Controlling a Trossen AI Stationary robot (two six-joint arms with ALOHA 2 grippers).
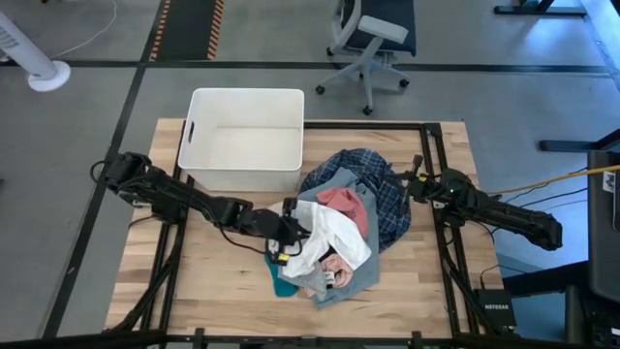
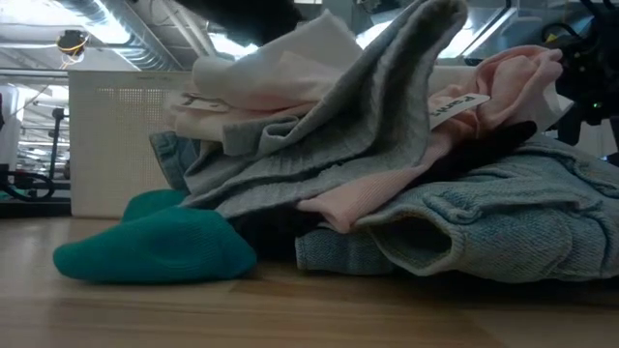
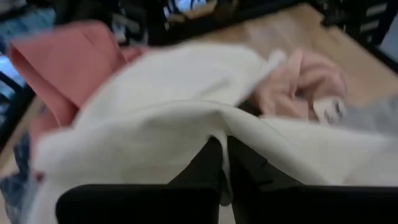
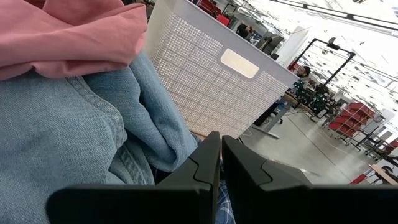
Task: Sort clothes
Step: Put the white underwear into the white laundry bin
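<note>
The clothes lay heaped at the middle of the table, just beside the white bin at its far edge. The left gripper was clenched on what looked like the white top at the pile's left side. The right gripper rested closed at the pile's right edge, gripping nothing that showed.

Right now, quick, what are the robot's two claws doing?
Left gripper: closed, pinching the white top on the clothes pile.
Right gripper: closed, holding nothing that shows, beside the light blue denim.
</note>
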